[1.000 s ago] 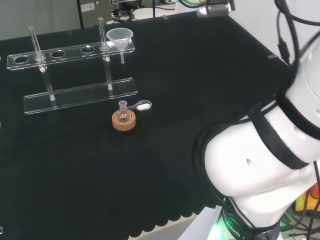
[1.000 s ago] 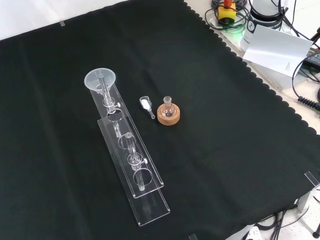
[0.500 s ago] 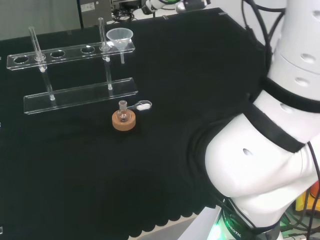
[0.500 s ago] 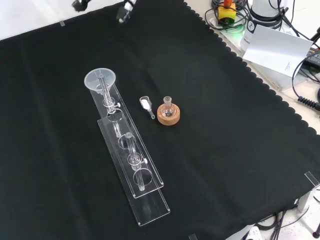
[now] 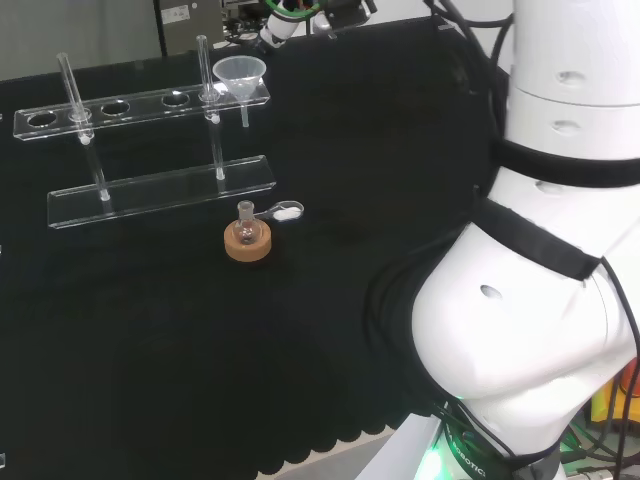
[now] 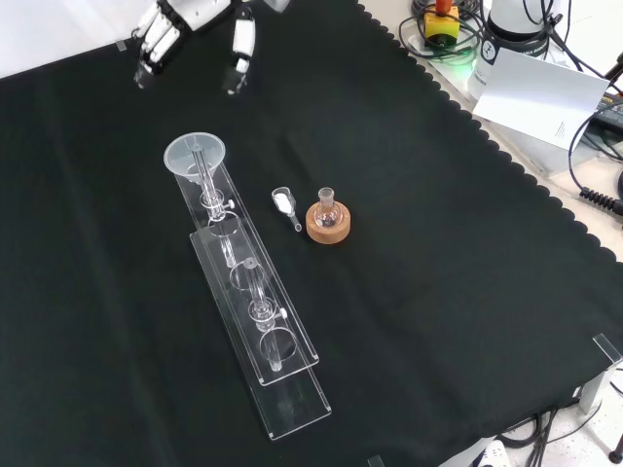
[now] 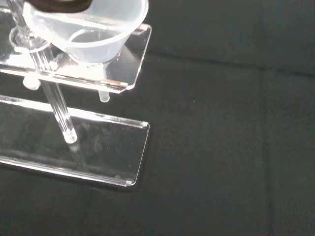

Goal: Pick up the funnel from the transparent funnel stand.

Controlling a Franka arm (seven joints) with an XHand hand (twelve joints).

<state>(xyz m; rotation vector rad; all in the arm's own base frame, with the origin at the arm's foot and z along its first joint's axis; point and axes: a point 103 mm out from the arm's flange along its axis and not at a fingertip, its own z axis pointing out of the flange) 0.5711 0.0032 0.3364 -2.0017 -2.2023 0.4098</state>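
One funnel (image 6: 195, 154) sits in the end hole of the transparent funnel stand (image 6: 255, 311), at the stand's far end in the front view, its stem hanging down through the upper shelf. The wrist view looks down on the funnel's (image 7: 93, 32) bowl seated in that shelf, with the stand's (image 7: 113, 162) base plate below it. The hand (image 6: 190, 24) hangs in the air beyond the funnel end of the stand, apart from it, touching nothing. Fingers (image 6: 241, 44) straight and spread, with an open gap between thumb and the rest, holding nothing. In the head view the hand (image 5: 285, 20) is just past the funnel (image 5: 239, 72), to the right of the stand's (image 5: 160, 185) end. A small flask (image 6: 327, 209) on a cork ring (image 6: 328, 226) stands beside the stand, near its funnel end, on the black cloth (image 6: 438, 292). A small clear scoop (image 6: 285, 205) with white powder lies between flask and stand.
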